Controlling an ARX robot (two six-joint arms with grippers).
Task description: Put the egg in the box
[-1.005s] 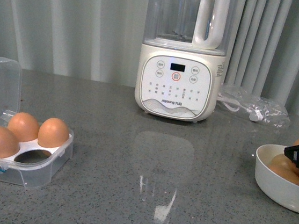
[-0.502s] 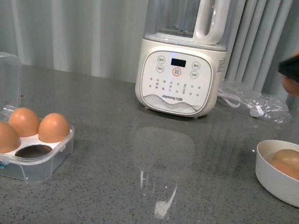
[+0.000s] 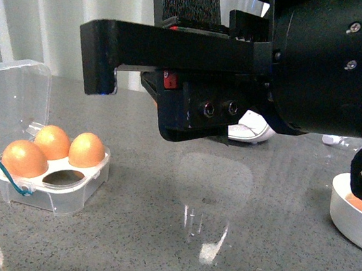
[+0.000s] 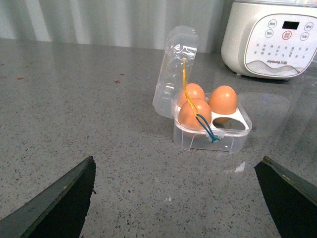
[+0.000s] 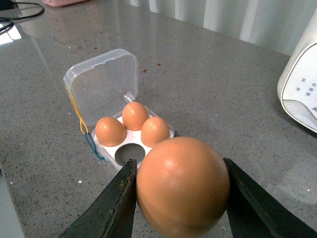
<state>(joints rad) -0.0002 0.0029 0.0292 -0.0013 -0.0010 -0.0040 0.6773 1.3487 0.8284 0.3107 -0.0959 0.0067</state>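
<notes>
Filling most of the front view, the right arm hangs above the grey counter. Its right gripper is clamped on the egg, in the air and apart from the box. The left gripper is spread wide, holding nothing. Three cells are full, so aim for the one empty cell. Descend plumb, clear of the neighbouring eggs, and let go only once the egg is seated.

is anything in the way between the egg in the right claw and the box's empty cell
Nothing visible. The right claw grips the smooth orange-brown egg; the square clear-plastic egg box stands with lid open and one cell empty, only bare grey counter between.
</notes>
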